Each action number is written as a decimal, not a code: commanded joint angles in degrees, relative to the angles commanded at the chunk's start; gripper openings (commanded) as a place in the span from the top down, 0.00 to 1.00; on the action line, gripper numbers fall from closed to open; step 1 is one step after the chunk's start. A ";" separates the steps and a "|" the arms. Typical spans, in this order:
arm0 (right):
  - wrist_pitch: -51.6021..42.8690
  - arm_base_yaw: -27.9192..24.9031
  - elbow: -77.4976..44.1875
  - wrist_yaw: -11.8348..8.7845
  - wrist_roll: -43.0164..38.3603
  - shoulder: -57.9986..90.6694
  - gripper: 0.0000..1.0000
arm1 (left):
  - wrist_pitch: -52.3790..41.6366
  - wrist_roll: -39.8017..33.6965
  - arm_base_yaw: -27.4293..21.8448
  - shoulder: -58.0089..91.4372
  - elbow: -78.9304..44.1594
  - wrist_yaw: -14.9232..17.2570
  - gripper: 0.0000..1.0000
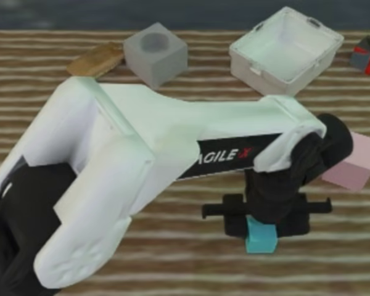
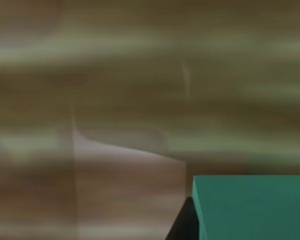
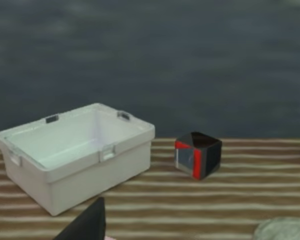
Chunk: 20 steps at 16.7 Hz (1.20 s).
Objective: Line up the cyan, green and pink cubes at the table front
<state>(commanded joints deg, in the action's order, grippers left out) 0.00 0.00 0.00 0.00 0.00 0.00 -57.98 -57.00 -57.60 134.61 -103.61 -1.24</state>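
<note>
The left gripper (image 1: 262, 221) stood low over the cyan cube (image 1: 261, 238) near the table (image 1: 185, 271) front; whether it gripped I could not tell. Best lowered squarely (pink cube (image 1: 356, 161) sat beside the wrist).

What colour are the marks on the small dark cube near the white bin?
Red, on the small dark grey cube beside the white bin; the right wrist view shows it best.

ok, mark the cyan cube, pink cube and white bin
cyan cube (image 1: 261, 238), top view, its top face below the gripper
pink cube (image 1: 356, 161), top view, its top face
white bin (image 1: 257, 62), top view, front wall
</note>
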 joint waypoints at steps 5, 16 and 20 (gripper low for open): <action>0.00 0.00 0.00 0.00 0.00 0.00 0.00 | 0.00 0.00 0.00 0.00 0.00 0.00 0.10; 0.00 0.00 0.00 0.00 0.00 0.00 0.00 | -0.21 0.01 0.05 -0.05 -0.20 0.00 0.00; 0.00 0.00 0.00 0.00 0.00 0.00 0.00 | -6.63 -0.24 0.38 -1.50 -4.91 -0.06 0.00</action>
<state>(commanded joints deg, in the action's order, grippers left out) 0.00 0.00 0.00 0.00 0.00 0.00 -64.61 -57.25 -57.22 133.11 -108.52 -1.30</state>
